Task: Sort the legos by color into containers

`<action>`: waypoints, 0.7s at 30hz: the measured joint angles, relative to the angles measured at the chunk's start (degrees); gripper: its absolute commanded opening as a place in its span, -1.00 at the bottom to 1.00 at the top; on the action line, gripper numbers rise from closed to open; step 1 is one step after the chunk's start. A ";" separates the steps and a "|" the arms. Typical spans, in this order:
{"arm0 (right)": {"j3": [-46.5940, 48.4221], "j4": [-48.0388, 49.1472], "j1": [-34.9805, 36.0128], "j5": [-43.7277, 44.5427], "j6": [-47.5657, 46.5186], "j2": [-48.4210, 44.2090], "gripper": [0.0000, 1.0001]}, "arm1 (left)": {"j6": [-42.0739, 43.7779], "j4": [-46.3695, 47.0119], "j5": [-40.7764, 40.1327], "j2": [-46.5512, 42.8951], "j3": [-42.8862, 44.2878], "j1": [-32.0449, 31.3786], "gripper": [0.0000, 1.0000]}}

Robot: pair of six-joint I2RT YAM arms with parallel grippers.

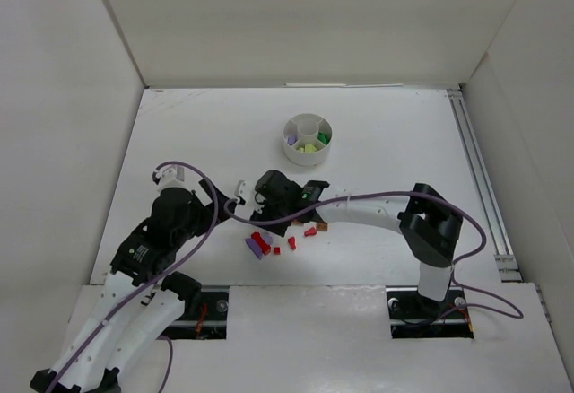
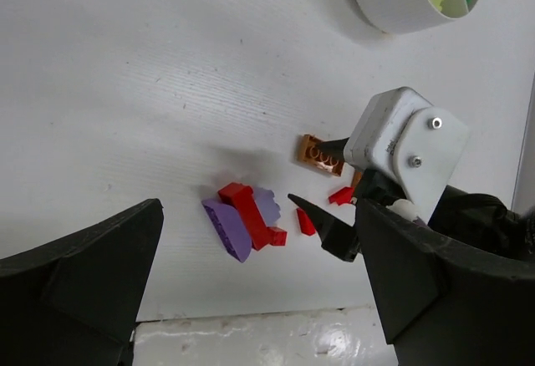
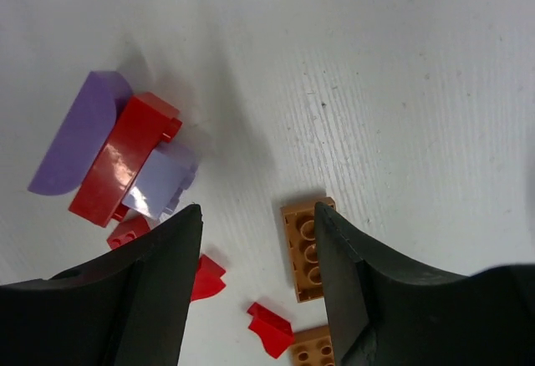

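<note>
The legos lie loose on the table in front of the arms: a purple curved piece (image 3: 73,142), a red brick (image 3: 121,159), a pale purple brick (image 3: 164,184), small red bits (image 3: 272,330) and two orange-brown bricks (image 3: 303,249). From above they form a cluster (image 1: 262,242). My right gripper (image 3: 259,214) hangs open just over them, one fingertip beside an orange-brown brick, with nothing gripped. My left gripper (image 2: 251,299) stands wide open and empty, to the left of the pile. The containers are one round white dish (image 1: 308,152) further back, holding green, lime-yellow and purple pieces.
White walls enclose the table on three sides. A metal rail (image 1: 480,187) runs along the right edge. The right arm's cable (image 1: 359,197) loops across toward the left arm. The table's near edge (image 2: 251,320) lies just below the pile.
</note>
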 measured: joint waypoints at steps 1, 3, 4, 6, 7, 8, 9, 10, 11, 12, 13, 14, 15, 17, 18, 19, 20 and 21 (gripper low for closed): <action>0.15 -0.24 -0.09 -0.20 -1.92 0.42 0.23 | 0.28 -0.44 -0.37 -0.02 0.00 0.02 1.00; 0.52 -1.03 -0.15 -0.94 -5.55 1.11 0.23 | 0.42 -1.29 -1.01 -0.04 0.00 0.39 1.00; 0.55 -1.18 -0.15 -1.40 -6.34 1.27 0.23 | 0.74 -1.51 -1.14 -0.04 0.00 0.42 1.00; 0.50 -1.42 -0.24 -2.36 -8.20 1.36 0.23 | 0.63 -2.16 -1.38 -0.07 0.00 0.37 1.00; 0.26 -1.40 -0.26 -3.19 -9.22 1.36 0.23 | 0.42 -2.16 -1.95 -0.04 0.00 0.37 1.00; -0.17 -1.29 -0.15 -4.28 -10.12 1.36 0.23 | 0.20 -1.68 -2.36 -0.04 0.00 0.37 1.00; -0.72 -1.11 0.00 -5.14 -10.51 1.36 0.23 | 0.11 -1.75 -3.08 -0.20 0.02 0.35 1.00; -1.49 -0.96 0.07 -5.95 -11.02 1.36 0.23 | 0.02 -2.03 -3.82 -0.44 0.02 0.35 1.00; -2.36 -0.70 0.07 -6.75 -11.45 1.33 0.23 | -0.09 -2.14 -4.50 -0.72 0.02 0.35 1.00; -3.26 -0.55 0.07 -7.39 -11.91 1.31 0.23 | -0.28 -2.12 -5.03 -0.96 0.07 0.35 1.00; -4.07 -0.68 0.13 -7.98 -12.74 1.31 0.23 | -0.98 -1.88 -5.70 -1.07 0.20 0.35 1.00; -4.90 -0.81 0.35 -8.31 -13.53 1.31 0.23 | -1.57 -1.49 -6.25 -1.09 0.46 0.37 1.00; -5.66 -0.83 0.63 -8.48 -14.08 1.25 0.23 | -1.99 -1.25 -6.82 -1.05 0.92 0.35 1.00; -6.84 -0.63 1.29 -9.25 -14.84 1.22 0.23 | -2.64 -0.72 -7.74 -1.01 1.95 0.35 1.00; -6.93 -0.57 1.53 -9.55 -15.19 1.03 0.23 | -2.97 -0.48 -8.13 -0.94 2.45 0.37 1.00; -6.93 -0.44 1.62 -9.86 -15.54 0.96 0.23 | -3.15 -0.13 -8.48 -0.83 2.82 0.35 1.00; -6.91 -0.15 1.84 -9.99 -15.76 0.96 0.23 | -3.26 0.07 -8.76 -0.72 3.10 0.35 1.00; -6.80 -0.07 1.88 -10.12 -16.06 0.98 0.23 | -3.41 0.15 -9.09 -0.55 3.34 0.37 1.00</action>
